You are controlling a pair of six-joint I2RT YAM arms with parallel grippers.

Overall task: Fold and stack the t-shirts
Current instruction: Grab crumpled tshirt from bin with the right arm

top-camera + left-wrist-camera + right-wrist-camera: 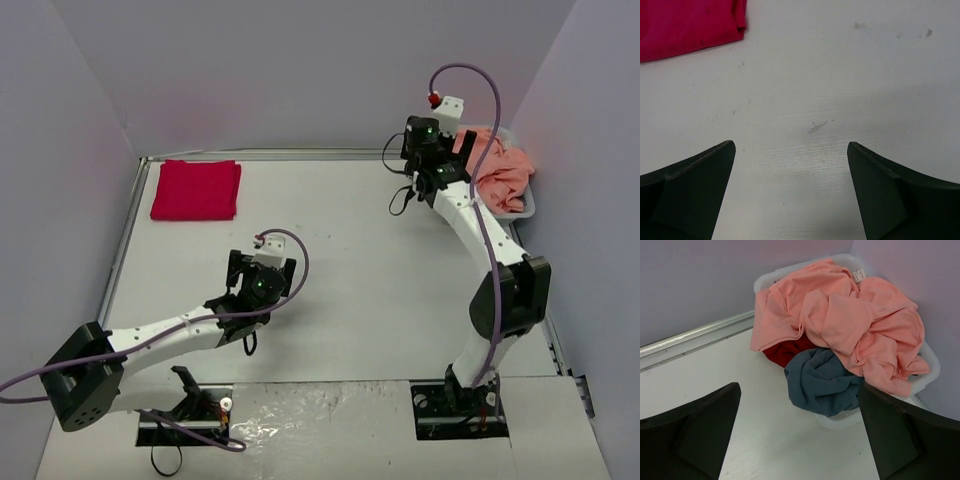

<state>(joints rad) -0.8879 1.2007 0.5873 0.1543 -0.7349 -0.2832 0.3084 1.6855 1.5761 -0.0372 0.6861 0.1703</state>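
A crimson red t-shirt [195, 189] lies folded flat at the table's back left; its corner [690, 25] shows at the upper left of the left wrist view. A crumpled salmon-orange t-shirt [840, 305] tops a heap in the basket, over a dusty teal-blue one [822, 380] that hangs over the near rim and a dark red one [785, 351]. My left gripper [791, 146] is open over bare table, well short of the folded shirt. Up at the left side of the basket, my right gripper [799, 387] is open and holds nothing. From above, the salmon heap [500, 170] sits just right of the right gripper [440, 150]; the left gripper [258, 268] is mid-left.
The white plastic basket [930, 375] stands in the back right corner against the lilac walls [700, 280]. A metal rail [260, 155] runs along the table's back edge and another down its left side. Purple cables loop off both arms.
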